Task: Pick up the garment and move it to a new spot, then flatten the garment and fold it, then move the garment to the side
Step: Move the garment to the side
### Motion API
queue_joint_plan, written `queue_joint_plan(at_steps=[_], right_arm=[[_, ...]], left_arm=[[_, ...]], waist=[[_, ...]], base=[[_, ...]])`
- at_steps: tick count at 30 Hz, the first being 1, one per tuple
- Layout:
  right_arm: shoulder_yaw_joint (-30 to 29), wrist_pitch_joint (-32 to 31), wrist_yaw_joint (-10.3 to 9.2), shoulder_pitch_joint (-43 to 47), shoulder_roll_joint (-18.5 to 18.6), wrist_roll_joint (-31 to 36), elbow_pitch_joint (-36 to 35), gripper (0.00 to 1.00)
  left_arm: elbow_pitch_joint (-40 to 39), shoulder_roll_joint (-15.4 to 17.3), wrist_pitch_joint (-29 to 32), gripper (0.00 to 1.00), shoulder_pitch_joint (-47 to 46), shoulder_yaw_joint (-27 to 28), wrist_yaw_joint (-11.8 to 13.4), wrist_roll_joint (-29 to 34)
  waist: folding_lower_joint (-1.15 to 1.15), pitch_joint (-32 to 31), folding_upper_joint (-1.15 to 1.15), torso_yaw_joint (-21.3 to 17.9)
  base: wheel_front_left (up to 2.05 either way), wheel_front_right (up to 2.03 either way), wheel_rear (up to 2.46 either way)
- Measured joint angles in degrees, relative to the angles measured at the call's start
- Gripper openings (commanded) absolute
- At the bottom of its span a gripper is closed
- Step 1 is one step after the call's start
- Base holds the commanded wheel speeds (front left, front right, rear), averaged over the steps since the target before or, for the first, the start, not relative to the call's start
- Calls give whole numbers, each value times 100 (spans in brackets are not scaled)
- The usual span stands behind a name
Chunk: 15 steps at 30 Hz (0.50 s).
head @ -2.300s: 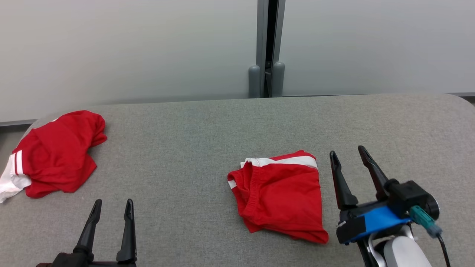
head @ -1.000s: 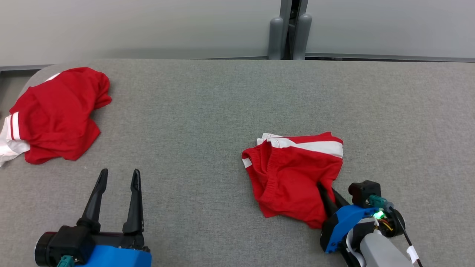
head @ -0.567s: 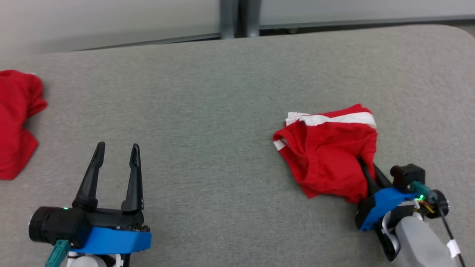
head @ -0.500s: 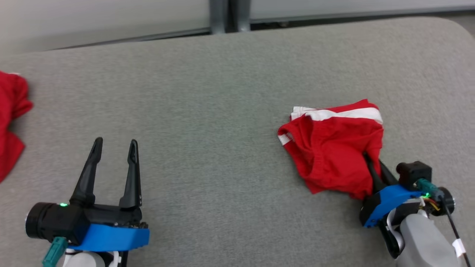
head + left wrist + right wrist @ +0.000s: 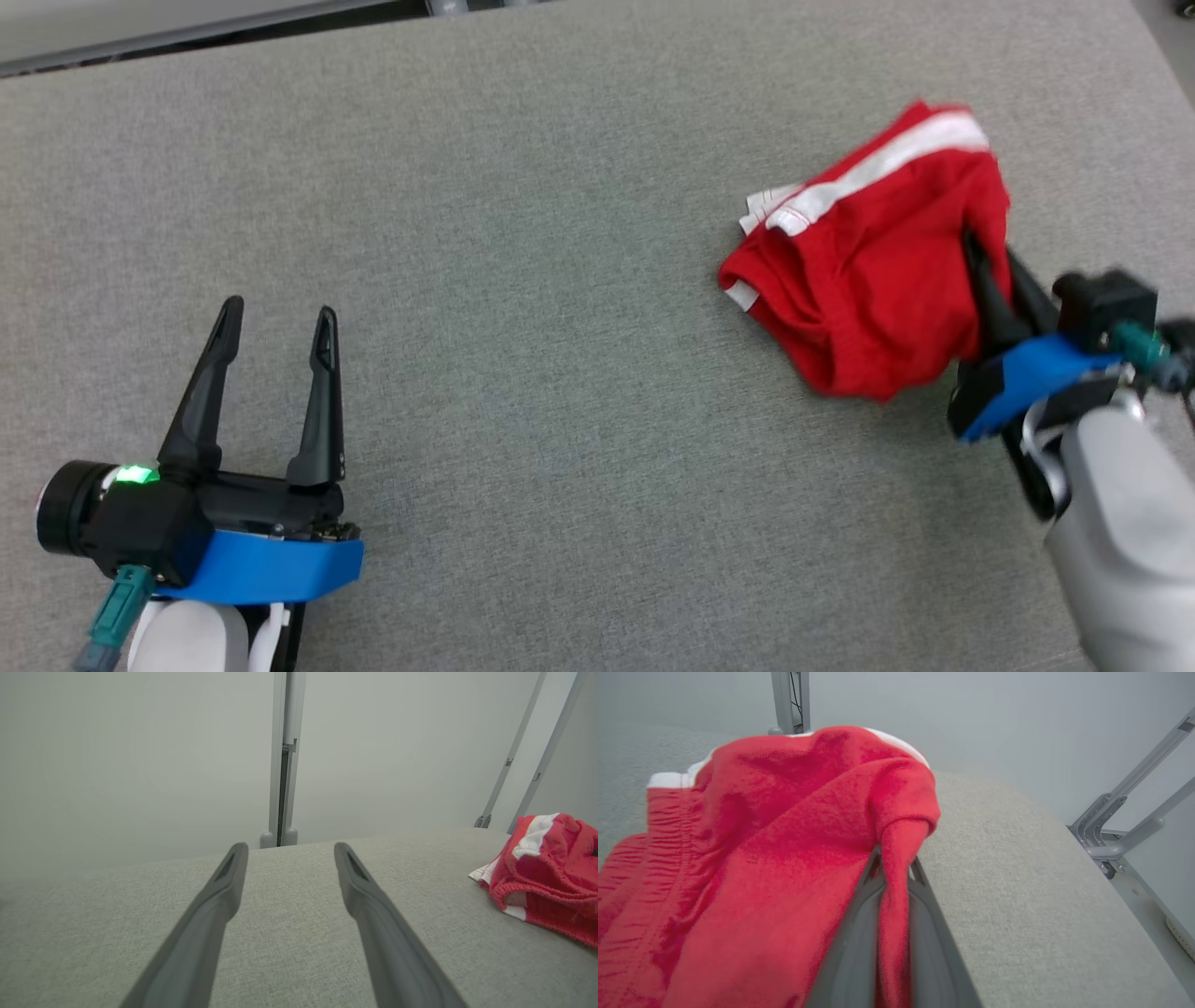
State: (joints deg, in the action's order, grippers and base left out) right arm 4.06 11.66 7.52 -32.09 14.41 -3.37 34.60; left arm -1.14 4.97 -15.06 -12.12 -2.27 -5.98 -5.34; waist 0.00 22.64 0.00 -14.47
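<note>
Garment (image 5: pixel 868 280), red with a white stripe (image 5: pixel 878 163), lying bunched on the grey padded table (image 5: pixel 560 187), far out to your right. Its right-hand side is gathered upward, while its left folds rest on the surface, as your left wrist view shows. Your right gripper (image 5: pixel 980 257) is clamped on a pinch of red cloth at that raised side; in the right wrist view you see a fold running down between its two fingers (image 5: pixel 852 933), which stand almost together. Your left gripper (image 5: pixel 275 313) sits low at the near left, well apart from the garment, with its fingers spread and only table showing between them. Note the edges: the table's rounded right edge (image 5: pixel 1045 826) lies near the garment, with grey metal struts (image 5: pixel 1111 826) beyond it; the far edge meets a pale wall panel (image 5: pixel 140 765). A broad stretch of open table lies between your two grippers.
</note>
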Motion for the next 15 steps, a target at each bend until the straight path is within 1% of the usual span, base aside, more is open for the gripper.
queue_joint_plan(at_steps=[2, 6, 8, 13, 15], right_arm=[[89, -146, 0, -326, 164, 42, -101, 0], [64, -466, 0, -1033, 693, 23, -157, 0], [37, -635, 0, -1312, 958, -35, -87, 0], [-247, -834, -1, -1945, 1669, -181, 216, 0], [-347, -913, -1, -2124, 1840, -188, 324, 0]], left_arm=[[-36, 40, 0, 100, -60, -15, -7, 31], [-121, 129, 1, 100, -248, -54, -22, 53], [-171, 163, 0, 100, -361, -87, -26, 73], [-324, 245, 0, 100, -598, -148, -56, 87], [-379, 278, 1, 100, -695, -160, -57, 88]], waist=[[0, 105, 0, 26], [0, 391, 0, 114], [0, 557, 0, 173], [0, 975, 0, 342], [1, 1141, 0, 404]], base=[[0, 0, 0], [0, 0, 0], [0, 0, 0], [0, 0, 0], [0, 0, 0]])
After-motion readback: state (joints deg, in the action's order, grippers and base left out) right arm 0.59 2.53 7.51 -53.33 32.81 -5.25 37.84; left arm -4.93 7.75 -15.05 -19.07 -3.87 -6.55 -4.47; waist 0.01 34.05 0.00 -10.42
